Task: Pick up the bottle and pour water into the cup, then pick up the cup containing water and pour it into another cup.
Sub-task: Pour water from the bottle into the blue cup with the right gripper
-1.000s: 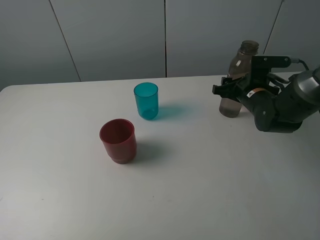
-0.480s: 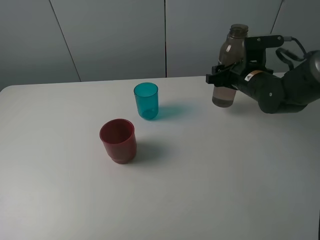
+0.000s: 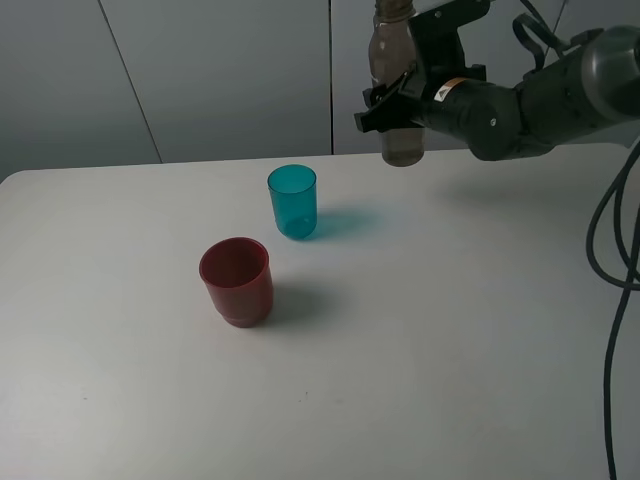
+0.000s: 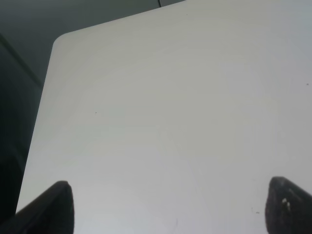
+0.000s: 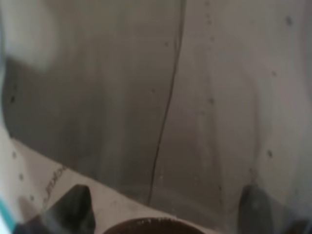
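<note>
My right gripper (image 3: 393, 108) is shut on the smoky grey-brown bottle (image 3: 403, 145) and holds it upright in the air, above the table's far edge and to the right of the cups. In the right wrist view the bottle (image 5: 161, 97) fills the picture between the dark fingertips (image 5: 73, 202). The teal cup (image 3: 292, 201) stands upright at the middle of the table. Front-left of it and a short way apart stands the dark red cup (image 3: 236, 281). My left gripper (image 4: 170, 209) is open over bare table, with nothing between its fingers; the exterior view does not show it.
The white table (image 3: 420, 340) has a rounded far-left corner (image 4: 58, 41). Grey wall panels (image 3: 200, 70) stand behind it. Black cables (image 3: 615, 250) hang down at the right edge beside the right arm.
The right gripper has lifted the bottle off the table at the right and carried it up and to the left, towards the teal cup. Neither cup has moved.
</note>
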